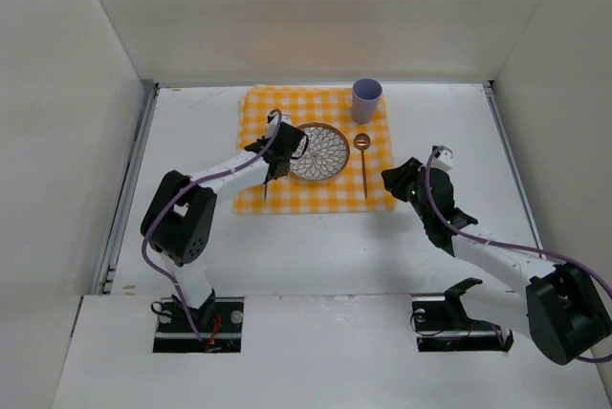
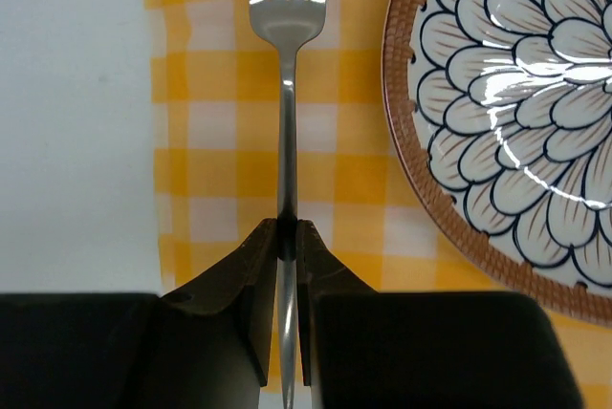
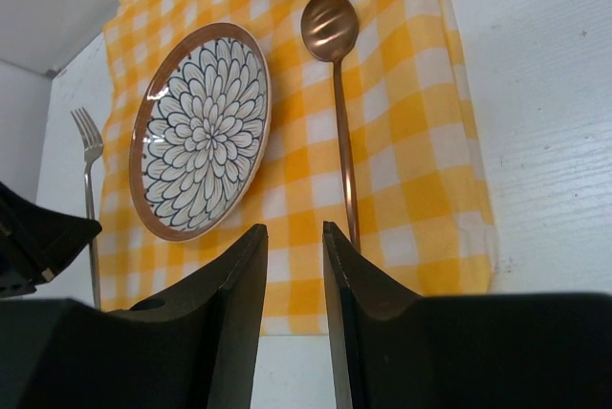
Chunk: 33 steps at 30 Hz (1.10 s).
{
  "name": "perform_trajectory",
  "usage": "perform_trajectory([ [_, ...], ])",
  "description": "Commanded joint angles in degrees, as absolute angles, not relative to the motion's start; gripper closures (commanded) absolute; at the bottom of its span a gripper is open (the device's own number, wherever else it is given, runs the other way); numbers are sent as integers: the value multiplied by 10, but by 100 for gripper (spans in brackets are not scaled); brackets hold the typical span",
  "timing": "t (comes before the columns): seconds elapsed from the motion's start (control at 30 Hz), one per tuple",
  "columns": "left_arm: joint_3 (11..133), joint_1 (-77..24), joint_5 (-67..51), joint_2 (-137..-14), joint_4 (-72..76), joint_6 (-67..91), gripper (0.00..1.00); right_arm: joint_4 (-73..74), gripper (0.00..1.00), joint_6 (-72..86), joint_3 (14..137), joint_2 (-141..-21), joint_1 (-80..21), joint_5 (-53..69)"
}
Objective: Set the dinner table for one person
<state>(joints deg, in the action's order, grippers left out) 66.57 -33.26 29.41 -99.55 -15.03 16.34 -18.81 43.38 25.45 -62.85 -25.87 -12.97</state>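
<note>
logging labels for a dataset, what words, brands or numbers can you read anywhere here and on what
None: no readable text in any of the three views.
plate: petal pattern and brown rim only, no words.
lavender cup, fork, copper spoon, checked cloth: no marks.
left arm, right arm: no label can be made out at this size.
</note>
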Motion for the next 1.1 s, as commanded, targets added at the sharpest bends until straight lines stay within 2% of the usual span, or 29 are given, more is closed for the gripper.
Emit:
perform_trajectory([
  [0.0,713,-327,314,-1008,-137,113,93,-229,64,431,272,-628,-262,-130],
  [0.8,716,-319,315,-1087,-110,127,91,-232,64,430,277,-648,-262,-123],
  [0.97,707,-317,310,-1087,-105,140,86,-232,63,430,277,-646,-262,-123],
  [1.07,700,-316,309,-1072,-105,146,80,-232,62,429,277,-644,-262,-122],
])
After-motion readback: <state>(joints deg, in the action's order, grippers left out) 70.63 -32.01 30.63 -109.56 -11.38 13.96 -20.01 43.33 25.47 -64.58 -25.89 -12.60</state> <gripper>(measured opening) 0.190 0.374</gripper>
